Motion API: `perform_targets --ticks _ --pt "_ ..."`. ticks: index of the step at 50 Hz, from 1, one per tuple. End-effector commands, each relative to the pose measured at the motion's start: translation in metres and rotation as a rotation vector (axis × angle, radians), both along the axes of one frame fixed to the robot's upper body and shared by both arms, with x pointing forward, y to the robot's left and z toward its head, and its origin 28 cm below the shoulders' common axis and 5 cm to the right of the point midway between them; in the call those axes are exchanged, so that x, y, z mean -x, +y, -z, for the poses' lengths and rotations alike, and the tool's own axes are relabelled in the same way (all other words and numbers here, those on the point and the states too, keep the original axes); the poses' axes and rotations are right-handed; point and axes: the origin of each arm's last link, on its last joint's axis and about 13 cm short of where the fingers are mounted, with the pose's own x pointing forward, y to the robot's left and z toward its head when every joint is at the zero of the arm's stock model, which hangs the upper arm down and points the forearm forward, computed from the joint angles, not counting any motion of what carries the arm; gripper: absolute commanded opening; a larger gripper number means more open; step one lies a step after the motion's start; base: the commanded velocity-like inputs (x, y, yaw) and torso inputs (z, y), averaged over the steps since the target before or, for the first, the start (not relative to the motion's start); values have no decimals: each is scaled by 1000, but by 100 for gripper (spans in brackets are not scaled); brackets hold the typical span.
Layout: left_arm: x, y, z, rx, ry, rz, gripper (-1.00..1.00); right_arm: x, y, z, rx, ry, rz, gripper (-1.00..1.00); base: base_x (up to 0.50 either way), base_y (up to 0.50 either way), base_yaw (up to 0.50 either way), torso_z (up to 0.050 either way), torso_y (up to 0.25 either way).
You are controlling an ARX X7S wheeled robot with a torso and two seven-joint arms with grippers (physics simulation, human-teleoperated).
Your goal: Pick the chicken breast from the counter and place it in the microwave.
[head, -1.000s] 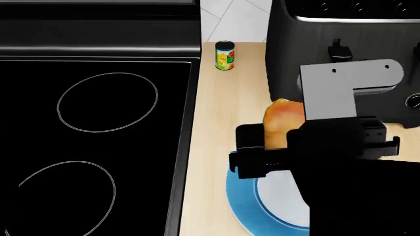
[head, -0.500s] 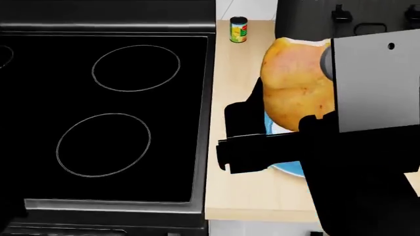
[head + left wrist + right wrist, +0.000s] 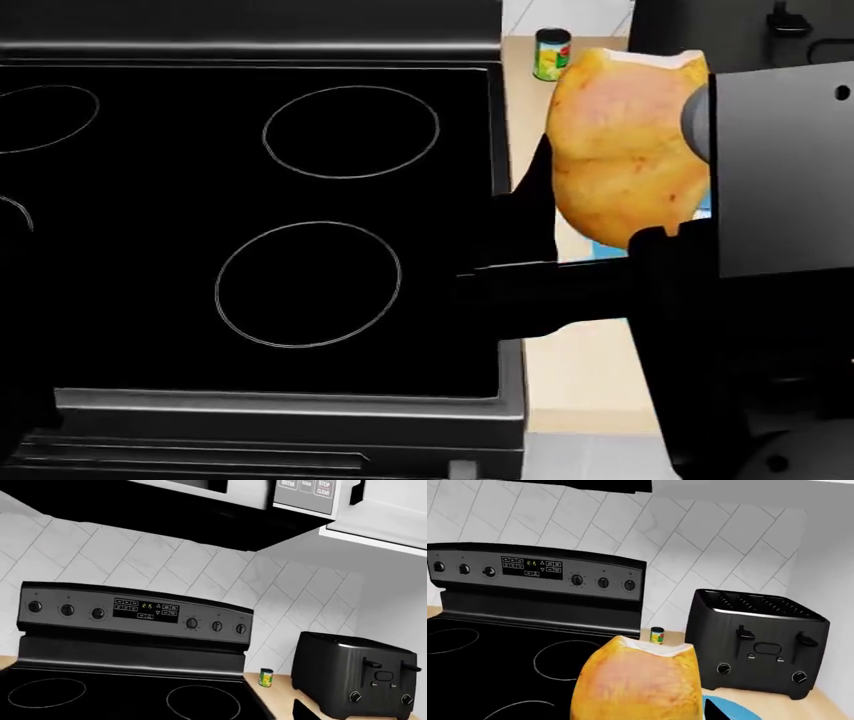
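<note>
The chicken breast (image 3: 627,150), a golden-orange lump with paler patches, hangs in the air above the seam between stove and counter (image 3: 587,370). My right gripper (image 3: 621,205) is shut on it; one black finger (image 3: 534,230) shows on its stove side, and the other is hidden behind the grey wrist bracket. In the right wrist view the chicken breast (image 3: 637,680) fills the lower middle. The microwave (image 3: 200,510) hangs above the stove, seen from below with its button panel (image 3: 303,490); only the lower edge of its door shows, with the end of the handle. My left gripper shows a black fingertip at the bottom edge of the left wrist view.
The black stove top (image 3: 267,200) takes up the left. A blue plate (image 3: 603,250) lies on the counter under the chicken. A yellow-green can (image 3: 551,54) and a black toaster (image 3: 757,650) stand at the back, against the tiled wall.
My right gripper has lifted the chicken breast off the blue plate and carried it up towards the stove's edge. The head view has shifted, so the stove sits further right in frame.
</note>
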Motion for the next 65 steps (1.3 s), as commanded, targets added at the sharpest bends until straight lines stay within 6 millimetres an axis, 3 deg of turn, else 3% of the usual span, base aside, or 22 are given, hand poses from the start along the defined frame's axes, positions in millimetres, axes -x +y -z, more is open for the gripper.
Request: perform_targets --ticks 1,65 --pt "-1 -1 0 -3 -1 3 100 0 -2 0 10 -26 5 -100 86 500 0 0 0" --pt "0 -3 0 14 0 5 100 1 2 0 41 -17 -39 -100 38 500 0 0 0"
